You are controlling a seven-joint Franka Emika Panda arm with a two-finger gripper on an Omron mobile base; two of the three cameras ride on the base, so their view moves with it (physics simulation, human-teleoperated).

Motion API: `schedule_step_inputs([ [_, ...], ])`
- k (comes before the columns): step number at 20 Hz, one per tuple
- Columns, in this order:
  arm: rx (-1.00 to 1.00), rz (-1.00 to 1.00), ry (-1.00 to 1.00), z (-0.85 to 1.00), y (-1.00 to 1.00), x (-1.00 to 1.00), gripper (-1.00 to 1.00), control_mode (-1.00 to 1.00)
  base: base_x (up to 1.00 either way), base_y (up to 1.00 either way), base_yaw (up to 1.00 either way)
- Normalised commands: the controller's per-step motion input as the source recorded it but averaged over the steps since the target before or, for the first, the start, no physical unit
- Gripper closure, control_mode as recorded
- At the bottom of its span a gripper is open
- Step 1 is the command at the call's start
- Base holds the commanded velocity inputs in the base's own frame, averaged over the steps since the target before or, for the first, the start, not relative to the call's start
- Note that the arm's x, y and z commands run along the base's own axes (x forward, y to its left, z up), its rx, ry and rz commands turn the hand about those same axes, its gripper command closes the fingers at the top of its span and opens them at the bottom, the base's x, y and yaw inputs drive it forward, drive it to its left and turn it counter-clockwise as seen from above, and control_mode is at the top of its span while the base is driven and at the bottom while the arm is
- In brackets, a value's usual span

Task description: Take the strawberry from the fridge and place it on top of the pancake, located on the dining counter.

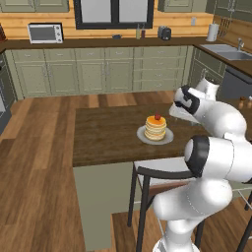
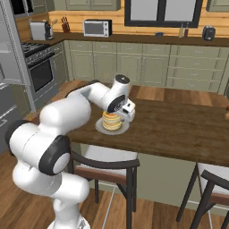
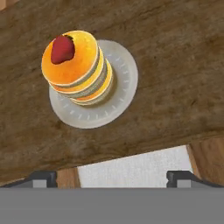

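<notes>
Nearest to you, a dark-framed stool [image 1: 162, 177] with a pale seat is tucked under the near edge of the worktop [image 1: 108, 142]. Your gripper [image 3: 112, 177] hangs over that edge with its jaws spread wide and nothing between them; both fingertips [image 3: 43, 178] stand clear of the plate. Just beyond, the pancake [image 3: 76, 65] stack sits on its round grey plate [image 3: 118, 94] on the dark wood. The strawberry [image 3: 62, 49] rests on top of the stack, off-centre toward one rim. Farther back you see the wall cabinets [image 1: 98, 69], a microwave [image 1: 45, 33] and the sink [image 1: 226, 51] in the corner
</notes>
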Motion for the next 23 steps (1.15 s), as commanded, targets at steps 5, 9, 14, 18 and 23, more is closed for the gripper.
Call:
schedule_step_inputs([
  [5,0.46,-0.23,0.0,0.22,-1.0,-0.32,-1.0,-1.0,0.0,0.0,0.0],
  [9,0.43,-0.18,-0.01,0.0,-1.0,-0.26,-1.0,-1.0,0.0,0.0,0.0],
  [14,0.42,-0.14,0.0,0.0,-1.0,-0.09,-1.0,-1.0,0.0,0.0,0.0],
  [18,0.21,-0.09,0.0,-0.18,-0.89,0.0,-1.0,-1.0,0.0,0.0,0.0],
  [23,0.01,-0.06,0.0,-0.36,-0.58,0.0,-1.0,-1.0,0.0,0.0,0.0],
])
